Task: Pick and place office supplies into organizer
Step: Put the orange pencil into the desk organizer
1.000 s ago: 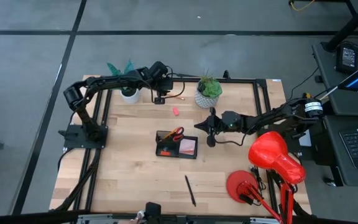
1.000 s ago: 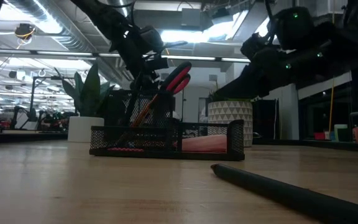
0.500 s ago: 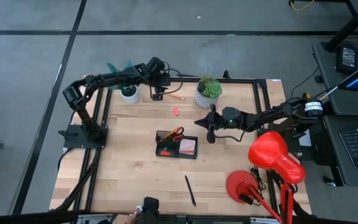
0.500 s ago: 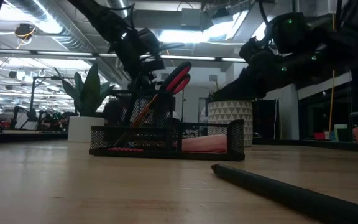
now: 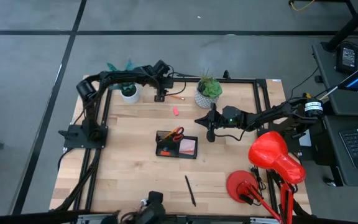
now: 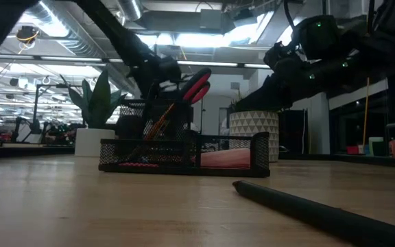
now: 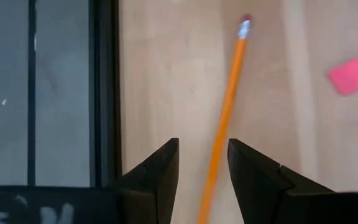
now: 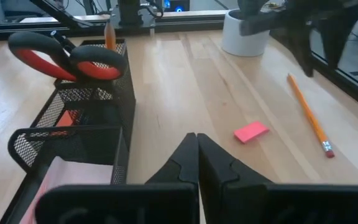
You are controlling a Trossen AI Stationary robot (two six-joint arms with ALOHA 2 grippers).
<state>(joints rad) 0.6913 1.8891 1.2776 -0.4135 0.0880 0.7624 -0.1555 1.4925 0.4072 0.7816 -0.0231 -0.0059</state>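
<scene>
A thin orange pencil (image 7: 225, 118) lies flat on the wood near the table's far edge (image 5: 176, 97). My left gripper (image 7: 202, 146) hangs open over it, slanting down, one finger on either side of the shaft, apart from it. A pink eraser (image 5: 175, 111) lies nearer the middle. The black mesh organizer (image 5: 176, 144) holds red-handled scissors (image 5: 176, 132) standing up and a pink sticky-note block (image 5: 188, 147). A dark pen (image 5: 190, 190) lies toward the near edge. My right gripper (image 8: 196, 149) (image 5: 210, 134) is shut and holds nothing, just right of the organizer.
Two white plant pots stand along the far edge, one (image 5: 128, 92) left of my left gripper and one (image 5: 206, 98) right of the pencil. A red desk lamp (image 5: 272, 158) fills the near right corner. A black frame rail (image 7: 104, 93) runs beside the pencil.
My left gripper has sunk toward the pencil at the far edge, its arm stretching out lower over the table. The pencil and the other things have stayed where they were.
</scene>
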